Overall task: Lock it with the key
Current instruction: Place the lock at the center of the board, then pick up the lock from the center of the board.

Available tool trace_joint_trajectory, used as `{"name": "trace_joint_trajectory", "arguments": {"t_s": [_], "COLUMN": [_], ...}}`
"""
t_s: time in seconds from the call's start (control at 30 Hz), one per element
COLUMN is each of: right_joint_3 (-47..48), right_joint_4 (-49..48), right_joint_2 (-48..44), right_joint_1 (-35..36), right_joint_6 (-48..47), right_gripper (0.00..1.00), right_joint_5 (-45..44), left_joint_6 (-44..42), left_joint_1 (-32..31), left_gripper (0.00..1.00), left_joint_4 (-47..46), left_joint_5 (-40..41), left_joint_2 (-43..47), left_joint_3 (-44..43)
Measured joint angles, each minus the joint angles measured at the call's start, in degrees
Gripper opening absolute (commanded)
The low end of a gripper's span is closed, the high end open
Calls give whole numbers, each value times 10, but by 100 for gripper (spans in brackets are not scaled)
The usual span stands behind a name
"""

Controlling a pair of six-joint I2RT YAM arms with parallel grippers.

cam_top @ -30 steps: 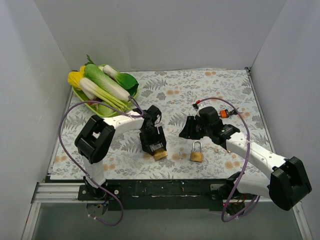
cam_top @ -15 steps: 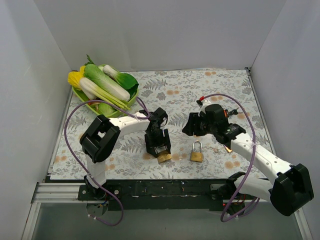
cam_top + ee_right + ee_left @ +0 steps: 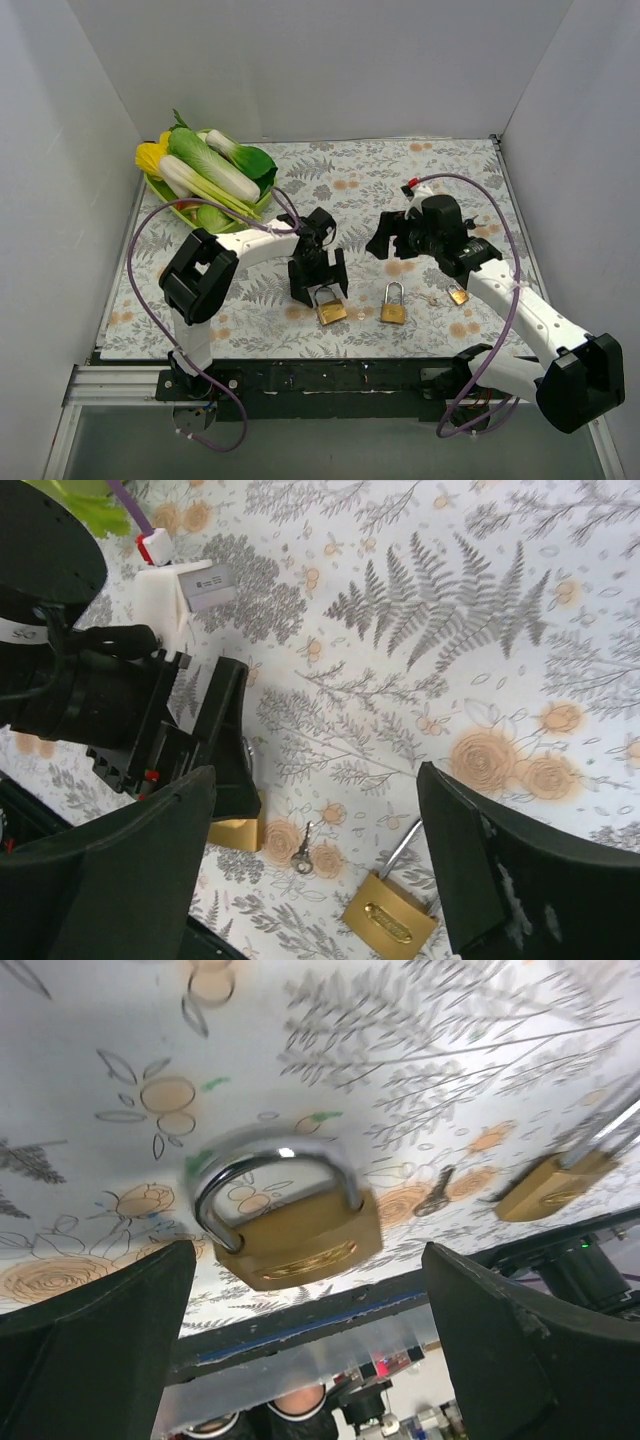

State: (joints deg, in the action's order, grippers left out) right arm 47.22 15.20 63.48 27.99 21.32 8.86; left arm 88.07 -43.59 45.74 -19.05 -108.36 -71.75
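A brass padlock (image 3: pixel 330 309) lies flat on the floral mat just in front of my left gripper (image 3: pixel 320 286), which is open and stands over it. In the left wrist view this padlock (image 3: pixel 290 1222) lies free between the wide-apart fingers, its shackle down in the body. A small key (image 3: pixel 303 848) lies on the mat between that padlock (image 3: pixel 236 832) and a second padlock (image 3: pixel 392 915). The left wrist view has the key (image 3: pixel 437 1191) to the right. My right gripper (image 3: pixel 378 245) hovers open and empty above the second padlock (image 3: pixel 393 306).
A third small padlock (image 3: pixel 458 294) lies beside my right forearm. A green tray (image 3: pixel 256 197) of leafy vegetables sits at the back left. White walls close in the mat on three sides, and the black rail (image 3: pixel 330 378) runs along the near edge.
My left gripper has opened and let go of the padlock, which now lies on the mat. My right gripper has opened wider and drawn back to the right, uncovering the third padlock.
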Motion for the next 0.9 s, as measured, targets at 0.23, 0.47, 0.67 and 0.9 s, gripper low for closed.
{"name": "trace_joint_trajectory", "arguments": {"t_s": [0.23, 0.47, 0.67, 0.9], "right_joint_3": [69, 193, 293, 381], "right_joint_4": [24, 137, 281, 364], "right_joint_2": [1, 72, 196, 315], "right_joint_1": [-69, -142, -217, -332], "right_joint_6": [-103, -295, -505, -757], "right_gripper": [92, 92, 93, 94], "right_joint_5": [63, 156, 178, 172], "left_joint_6": [-80, -232, -349, -418], "left_joint_1": [37, 113, 260, 294], "left_gripper": [98, 98, 98, 98], "left_joint_4": [-8, -19, -18, -12], "left_joint_5": [22, 35, -188, -340], "left_joint_2": [26, 69, 70, 142], "left_joint_3": [-86, -223, -273, -193]}}
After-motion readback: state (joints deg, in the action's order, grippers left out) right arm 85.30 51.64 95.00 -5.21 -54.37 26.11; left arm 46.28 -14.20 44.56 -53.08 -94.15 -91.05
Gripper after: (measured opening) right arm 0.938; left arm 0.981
